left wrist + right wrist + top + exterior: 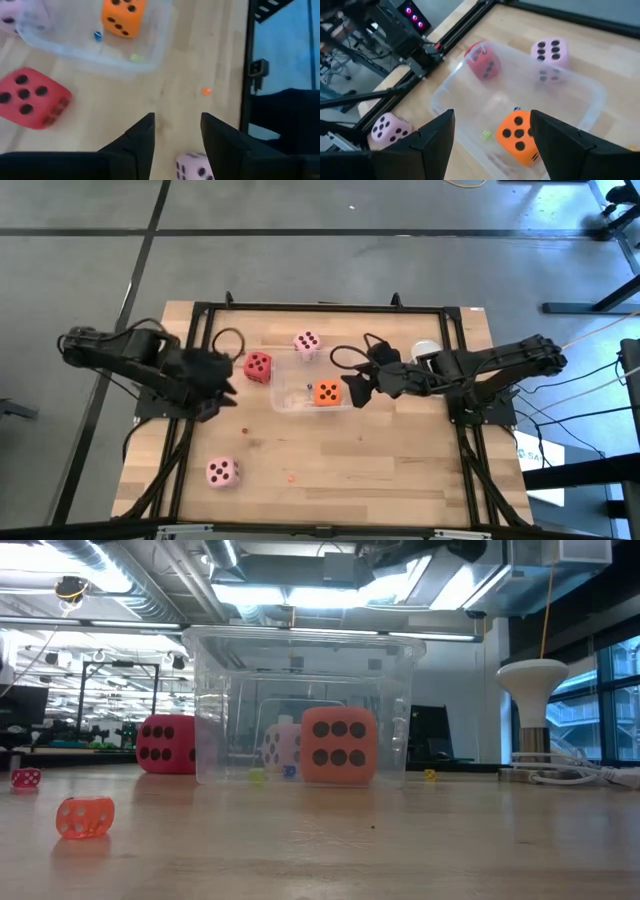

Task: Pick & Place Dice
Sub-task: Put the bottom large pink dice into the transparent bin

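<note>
An orange die (pixel 327 393) (pixel 339 745) lies on the floor of a clear plastic tub (pixel 293 383) at mid-table. A red die (pixel 258 367) (pixel 30 97) rests on the table just left of the tub. One pink die (pixel 307 343) sits behind the tub, and another (pixel 222 472) (pixel 192 167) lies near the front left. My left gripper (pixel 228 388) (pixel 177 120) hangs open above the table left of the red die. My right gripper (pixel 352 387) (pixel 492 117) hangs open above the tub's right end, over the orange die (pixel 520 137). Part of my right gripper shows at the top edge of the low view.
Small blue and yellow pieces (pixel 486 134) lie in the tub. A tiny orange die (pixel 85 817) and a tiny red one (pixel 25 778) lie on the wood at the front. A white stand (pixel 428 352) sits at the right. A black frame (pixel 330 307) borders the table.
</note>
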`<action>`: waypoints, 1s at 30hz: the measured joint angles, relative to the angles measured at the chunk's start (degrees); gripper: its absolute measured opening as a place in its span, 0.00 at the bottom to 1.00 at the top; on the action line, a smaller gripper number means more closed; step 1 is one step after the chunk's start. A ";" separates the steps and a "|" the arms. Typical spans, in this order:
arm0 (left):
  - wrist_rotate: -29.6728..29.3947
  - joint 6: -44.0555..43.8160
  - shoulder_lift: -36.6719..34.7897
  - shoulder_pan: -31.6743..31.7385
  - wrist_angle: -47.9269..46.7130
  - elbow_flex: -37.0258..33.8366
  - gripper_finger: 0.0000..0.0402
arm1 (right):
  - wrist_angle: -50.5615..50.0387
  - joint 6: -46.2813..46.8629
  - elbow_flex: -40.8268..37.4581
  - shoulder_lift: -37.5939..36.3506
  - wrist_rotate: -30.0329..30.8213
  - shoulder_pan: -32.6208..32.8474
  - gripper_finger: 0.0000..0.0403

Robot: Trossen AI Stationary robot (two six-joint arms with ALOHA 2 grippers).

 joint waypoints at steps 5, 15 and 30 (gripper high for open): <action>4.92 -7.36 0.07 -8.99 -1.45 -2.02 0.37 | 0.12 -0.95 0.01 -1.08 0.64 0.00 0.64; 10.94 -13.91 0.03 -15.89 0.16 -15.15 0.47 | 0.10 -2.25 0.02 -1.34 1.17 0.86 0.64; 23.38 -20.46 0.00 -16.90 24.98 -33.33 0.69 | -0.72 -2.96 0.02 -1.34 2.15 3.50 0.64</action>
